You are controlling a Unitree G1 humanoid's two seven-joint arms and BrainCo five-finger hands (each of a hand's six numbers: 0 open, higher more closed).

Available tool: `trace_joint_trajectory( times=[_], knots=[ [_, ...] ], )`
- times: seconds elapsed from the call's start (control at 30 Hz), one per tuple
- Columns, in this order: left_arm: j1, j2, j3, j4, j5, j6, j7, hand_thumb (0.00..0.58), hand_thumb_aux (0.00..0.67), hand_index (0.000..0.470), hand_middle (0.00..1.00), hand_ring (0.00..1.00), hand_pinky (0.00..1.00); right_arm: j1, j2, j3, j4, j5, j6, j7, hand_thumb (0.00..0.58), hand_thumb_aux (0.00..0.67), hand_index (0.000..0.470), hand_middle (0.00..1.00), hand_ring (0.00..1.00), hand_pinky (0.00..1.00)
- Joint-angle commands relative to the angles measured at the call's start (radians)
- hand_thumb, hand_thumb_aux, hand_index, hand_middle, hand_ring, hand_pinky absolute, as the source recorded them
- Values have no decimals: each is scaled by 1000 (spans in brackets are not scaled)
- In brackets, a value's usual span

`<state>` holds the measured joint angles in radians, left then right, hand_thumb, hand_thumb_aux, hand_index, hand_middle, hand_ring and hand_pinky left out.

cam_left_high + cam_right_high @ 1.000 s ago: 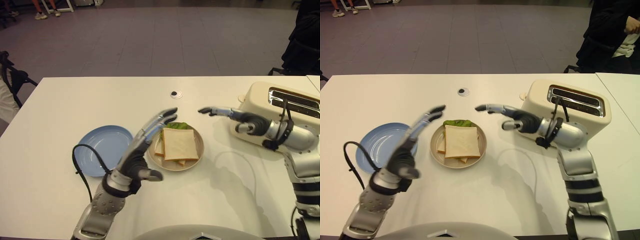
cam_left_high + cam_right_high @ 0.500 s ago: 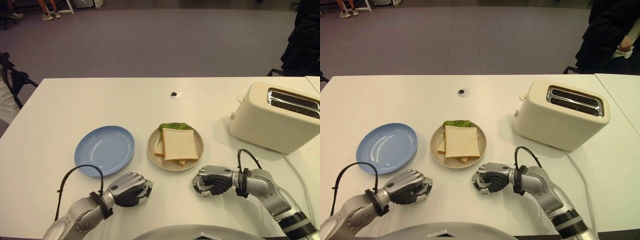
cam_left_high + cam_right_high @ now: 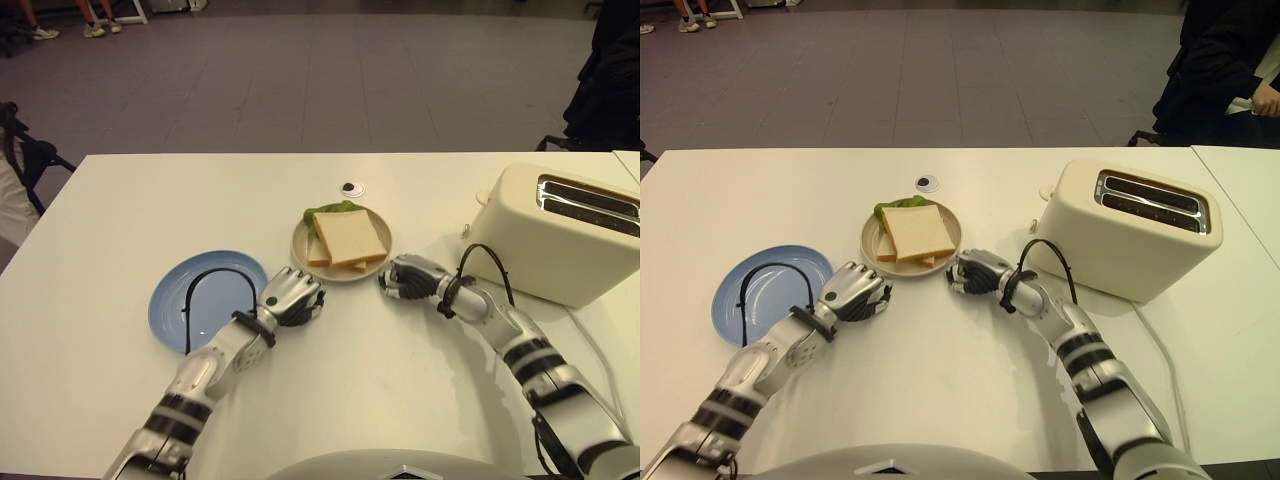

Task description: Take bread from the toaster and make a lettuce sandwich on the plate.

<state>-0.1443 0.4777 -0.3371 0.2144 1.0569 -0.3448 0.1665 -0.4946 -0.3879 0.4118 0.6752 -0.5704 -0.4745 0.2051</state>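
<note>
Plate (image 3: 335,276), tan: stood mid-table (image 3: 150,200), toward the far edge; carried a bread sandwich (image 3: 348,238), lettuce (image 3: 325,210) showing at its far side.
Toaster (image 3: 545,250), cream: by the right edge.
Blue plate (image 3: 175,300): left of middle.
Left hand (image 3: 292,296): fisted, empty, near the tan plate's near-left rim.
Right hand (image 3: 405,277): fisted, empty, just beside its near-right rim.

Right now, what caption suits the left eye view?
Left hand and right hand, curled, flank the plate with the lettuce sandwich.

Lettuce sandwich (image 3: 348,238) lies on tan plate (image 3: 872,250), left of cream toaster (image 3: 540,250).
</note>
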Motion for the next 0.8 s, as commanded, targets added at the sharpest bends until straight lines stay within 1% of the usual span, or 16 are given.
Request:
trace_joint_trajectory(
  times=[0.03, 0.1, 0.17, 0.23, 0.3, 0.33, 0.37, 0.4, 0.43, 0.47, 0.5, 0.53, 0.6, 0.63, 0.73, 0.8],
  knots=[
    [-94, -36, -59, 163, 2, 4, 59, 580, 670, 470, 1000, 1000, 1000, -10, 6, 3, 58, -1, -5, -26, 580, 670, 470, 1000, 1000, 1000],
    [-93, -15, -63, 182, -15, -2, 93, 580, 670, 470, 1000, 1000, 1000, 46, -15, -1, -65, 19, -19, -8, 580, 670, 470, 1000, 1000, 1000],
    [-78, 13, -53, 174, -35, -6, 112, 580, 670, 470, 1000, 1000, 1000, 126, -48, -21, -222, 49, -14, 23, 563, 554, 389, 1000, 1000, 1000],
    [-47, 41, -34, 122, -51, -1, 116, 580, 670, 470, 1000, 1000, 1000, 196, -80, -55, -361, 90, 3, 57, 531, 476, 334, 988, 988, 988],
    [13, 73, -5, 5, -68, 16, 104, 580, 670, 470, 1000, 1000, 1000, 260, -112, -95, -484, 134, 19, 88, 480, 391, 275, 973, 973, 973],
    [67, 87, 21, -98, -86, 28, 88, 580, 670, 470, 996, 996, 996, 293, -126, -117, -540, 166, 22, 101, 436, 336, 236, 957, 957, 957],
    [131, 91, 48, -216, -113, 36, 68, 580, 670, 470, 859, 859, 859, 325, -136, -137, -591, 210, 15, 116, 227, 147, 103, 776, 776, 776],
    [218, 72, 80, -362, -193, 38, 47, 580, 670, 470, 761, 761, 761, 365, -133, -162, -640, 304, 13, 139, 79, 47, 33, 545, 545, 545],
    [298, 42, 97, -486, -302, 28, 29, 580, 670, 470, 624, 624, 624, 398, -119, -189, -673, 407, 16, 159, 0, 0, 0, 31, 31, 31],
    [372, 9, 94, -577, -445, 8, 15, 501, 423, 297, 176, 176, 176, 425, -94, -219, -687, 507, 28, 167, 0, 0, 0, 0, 0, 0],
    [432, -26, 71, -621, -638, -29, -7, 152, 95, 66, 0, 0, 0, 453, -59, -248, -695, 615, 43, 173, 0, 0, 0, 0, 0, 0],
    [471, -59, 63, -626, -804, -58, -32, 0, 0, 0, 0, 0, 0, 478, -24, -269, -705, 710, 54, 177, 0, 0, 0, 0, 0, 0],
    [505, -105, 79, -601, -1012, -77, -78, 0, 0, 0, 0, 0, 0, 513, 25, -272, -722, 833, 44, 207, 0, 0, 0, 0, 0, 0],
    [514, -116, 92, -600, -1072, -80, -94, 0, 0, 0, 0, 0, 0, 515, 37, -264, -723, 870, 40, 233, 0, 0, 0, 0, 0, 0],
    [535, -145, 111, -596, -1181, -89, -147, 0, 0, 0, 0, 0, 0, 527, 61, -285, -734, 995, 73, 303, 0, 0, 0, 0, 0, 0],
    [530, -154, 105, -568, -1176, -100, -196, 0, 0, 0, 0, 0, 0, 530, 74, -314, -728, 1070, 103, 348, 0, 0, 0, 0, 0, 0]
  ],
)
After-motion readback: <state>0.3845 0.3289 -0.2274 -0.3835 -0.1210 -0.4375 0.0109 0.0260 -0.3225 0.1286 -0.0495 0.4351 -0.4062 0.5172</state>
